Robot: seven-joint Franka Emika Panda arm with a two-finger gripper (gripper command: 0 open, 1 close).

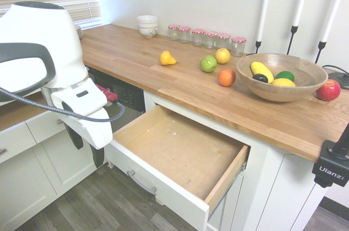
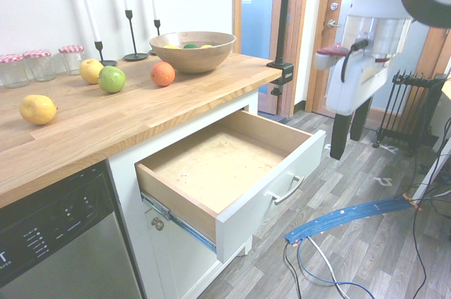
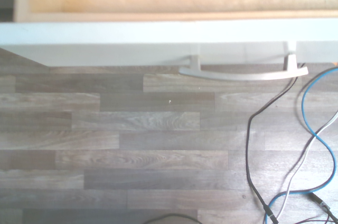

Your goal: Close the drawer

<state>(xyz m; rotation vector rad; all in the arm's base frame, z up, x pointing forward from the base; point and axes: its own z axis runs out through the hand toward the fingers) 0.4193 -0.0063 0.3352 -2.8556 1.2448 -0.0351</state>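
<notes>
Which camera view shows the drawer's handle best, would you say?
The wrist view: the curved silver handle appears large there, both mounts visible. Both exterior views show it smaller and at an angle on the white drawer front.

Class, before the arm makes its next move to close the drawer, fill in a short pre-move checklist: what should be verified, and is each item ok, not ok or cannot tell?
1. Drawer pulled out, so there is something to close: ok.
2. Inside of the drawer free of objects that could jam: ok, only small specks show.
3. Gripper open, nothing between its fingers: ok.
4. Handle in view of the wrist camera: ok.
5. Gripper already touching the drawer front: not ok, a gap shows between them.
6. Drawer runner sliding freely: cannot tell.
</notes>
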